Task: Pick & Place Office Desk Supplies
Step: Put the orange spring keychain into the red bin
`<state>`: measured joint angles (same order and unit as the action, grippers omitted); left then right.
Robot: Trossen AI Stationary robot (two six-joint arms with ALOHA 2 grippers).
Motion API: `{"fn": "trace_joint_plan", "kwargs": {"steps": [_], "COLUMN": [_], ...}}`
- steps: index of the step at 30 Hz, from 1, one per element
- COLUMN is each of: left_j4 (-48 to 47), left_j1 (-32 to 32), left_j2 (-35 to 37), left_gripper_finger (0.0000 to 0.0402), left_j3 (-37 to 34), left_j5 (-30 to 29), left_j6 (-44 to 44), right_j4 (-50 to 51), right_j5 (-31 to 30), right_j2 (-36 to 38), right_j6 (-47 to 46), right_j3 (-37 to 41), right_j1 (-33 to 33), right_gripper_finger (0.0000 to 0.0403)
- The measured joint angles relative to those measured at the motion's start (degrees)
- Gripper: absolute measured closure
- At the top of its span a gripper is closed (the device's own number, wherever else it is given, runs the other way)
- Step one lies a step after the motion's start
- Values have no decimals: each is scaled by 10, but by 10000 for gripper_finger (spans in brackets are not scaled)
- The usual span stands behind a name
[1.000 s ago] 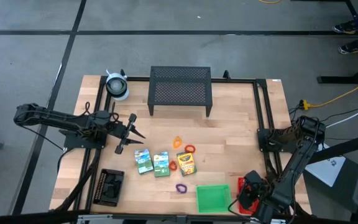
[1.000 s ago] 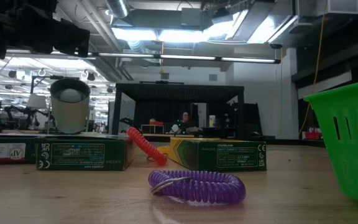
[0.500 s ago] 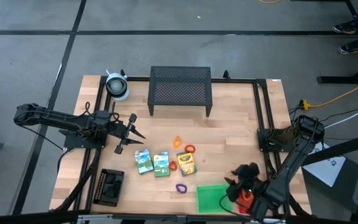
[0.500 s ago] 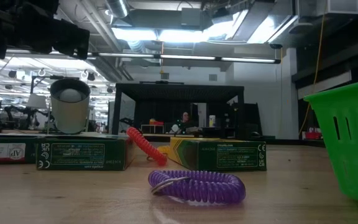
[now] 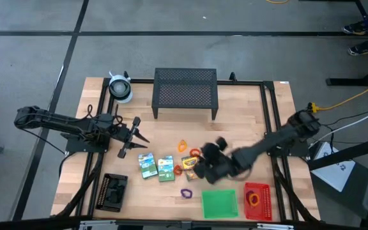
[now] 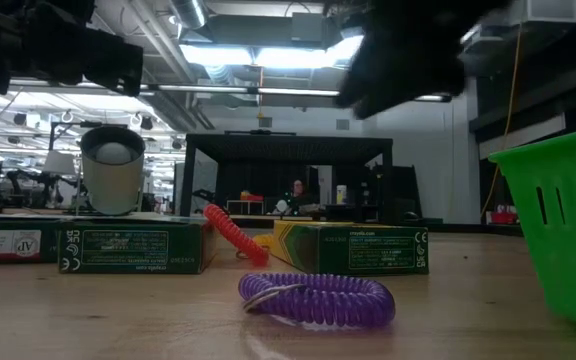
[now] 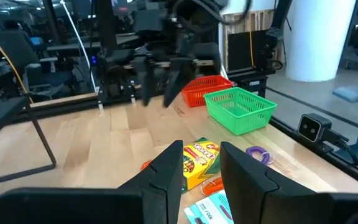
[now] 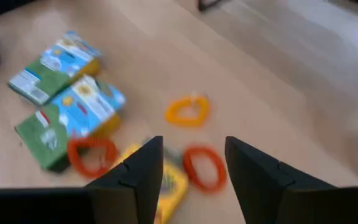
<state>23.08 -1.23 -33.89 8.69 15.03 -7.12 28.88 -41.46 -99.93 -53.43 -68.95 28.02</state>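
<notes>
In the high view my right gripper (image 5: 203, 167) hangs open and blurred above the yellow-green crayon box (image 5: 189, 167). In its wrist view the fingers (image 8: 191, 177) stand either side of an orange-red loop (image 8: 201, 165), touching nothing. Nearby lie a yellow-orange loop (image 8: 187, 112), a red loop (image 8: 92, 152) and two green-white card boxes (image 5: 147, 165) (image 5: 166, 168). A purple loop (image 5: 186, 192) lies flat toward the near edge. One orange loop (image 5: 253, 199) lies in the red tray (image 5: 265, 191). My left gripper (image 5: 136, 137) waits open at the table's left.
The green tray (image 5: 220, 204) stands at the near edge beside the red tray. The black tray (image 5: 114, 191) sits near the left corner. The black mesh stand (image 5: 185, 92) and the whitish roll (image 5: 120, 88) are at the far side. Bare wood lies between the stand and the loops.
My right arm has swung fast from the red tray at the near right corner, up and toward the table's left and middle. Its gripper is now over the crayon box and loops. An orange loop stays behind in the red tray.
</notes>
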Motion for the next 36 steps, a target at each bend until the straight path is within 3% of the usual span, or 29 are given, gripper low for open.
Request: {"fn": "trace_joint_plan", "kwargs": {"steps": [5, 12, 17, 26, 36], "left_j4": [0, -8, -10, -11, -23], "left_j1": [0, 0, -1, -6, -6], "left_j2": [0, 0, 0, 0, 0], "left_gripper_finger": [300, 300, 300, 300, 300], "left_j3": [0, 0, 0, 0, 0], "left_j5": [0, 0, 0, -3, -4], "left_j6": [-1, 14, 14, 18, 18], "right_j4": [-37, 17, 62, 23, 23], "right_j5": [139, 229, 250, 304, 309], "right_j2": [1, -16, -26, -86, -127], "right_j6": [106, 164, 170, 170, 164], "right_j3": [0, 0, 2, 0, -1], "right_j1": [-94, -168, -172, -160, -165], "right_gripper_finger": [231, 232, 231, 231, 232]}}
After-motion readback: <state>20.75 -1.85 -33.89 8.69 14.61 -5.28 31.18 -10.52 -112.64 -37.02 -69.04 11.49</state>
